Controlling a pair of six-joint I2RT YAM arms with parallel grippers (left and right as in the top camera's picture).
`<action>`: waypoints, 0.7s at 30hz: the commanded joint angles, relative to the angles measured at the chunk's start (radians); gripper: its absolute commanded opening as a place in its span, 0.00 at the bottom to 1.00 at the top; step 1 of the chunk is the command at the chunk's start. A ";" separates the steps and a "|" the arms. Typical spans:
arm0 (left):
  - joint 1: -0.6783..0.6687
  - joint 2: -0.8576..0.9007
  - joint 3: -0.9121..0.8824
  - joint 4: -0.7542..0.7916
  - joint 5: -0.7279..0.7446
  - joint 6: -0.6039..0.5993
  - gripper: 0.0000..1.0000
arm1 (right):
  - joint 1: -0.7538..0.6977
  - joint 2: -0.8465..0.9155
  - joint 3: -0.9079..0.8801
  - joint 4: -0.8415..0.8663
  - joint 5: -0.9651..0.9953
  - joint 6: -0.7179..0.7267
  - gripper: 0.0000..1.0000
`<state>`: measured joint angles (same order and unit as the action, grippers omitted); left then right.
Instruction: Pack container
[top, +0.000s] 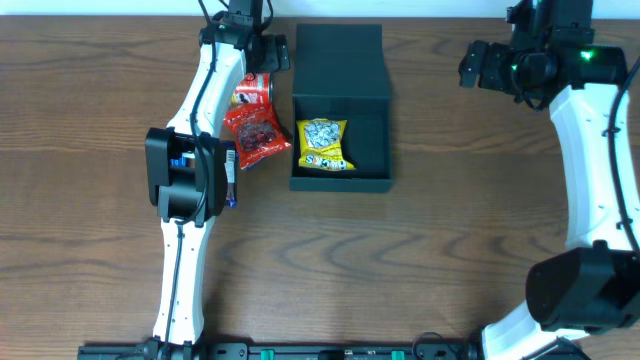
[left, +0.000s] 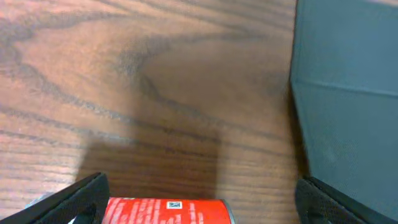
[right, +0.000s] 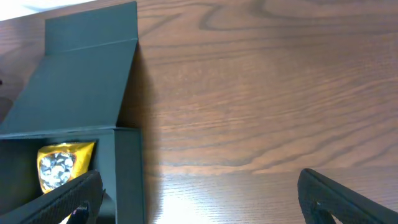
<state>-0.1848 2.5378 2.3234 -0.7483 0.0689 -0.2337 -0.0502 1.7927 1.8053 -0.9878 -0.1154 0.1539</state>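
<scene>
The container (top: 340, 180) is a dark teal-black square box at the table's middle, with its flap lid (top: 340, 60) open and folded back. A yellow snack packet (top: 323, 145) lies inside it. Two red items lie left of the box: an orange-red can (top: 252, 96) and a darker red packet (top: 257, 135). My left gripper (top: 258, 62) is open above the orange-red can (left: 165, 211), whose side shows between the wide jaws (left: 199, 199); the container wall (left: 348, 93) is to its right. My right gripper (top: 478, 65) is open and empty, right of the box (right: 81, 87), over bare wood (right: 199, 199).
The yellow packet also shows in the right wrist view (right: 59, 163). My left arm's elbow (top: 190, 175) stands left of the red items. The wooden table (top: 450, 230) reaches to both side edges of the view.
</scene>
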 joint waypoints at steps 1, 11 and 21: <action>0.001 0.026 0.030 -0.018 0.003 0.022 0.96 | 0.007 -0.008 0.006 -0.002 0.003 0.017 0.99; 0.001 0.020 0.045 -0.086 0.001 0.045 0.96 | 0.007 -0.008 0.006 0.000 0.003 0.017 0.99; -0.006 0.016 0.148 -0.135 -0.035 0.241 0.96 | 0.007 -0.008 0.006 0.001 0.003 0.017 0.99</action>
<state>-0.1856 2.5381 2.4474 -0.8677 0.0490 -0.1013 -0.0502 1.7927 1.8053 -0.9863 -0.1154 0.1539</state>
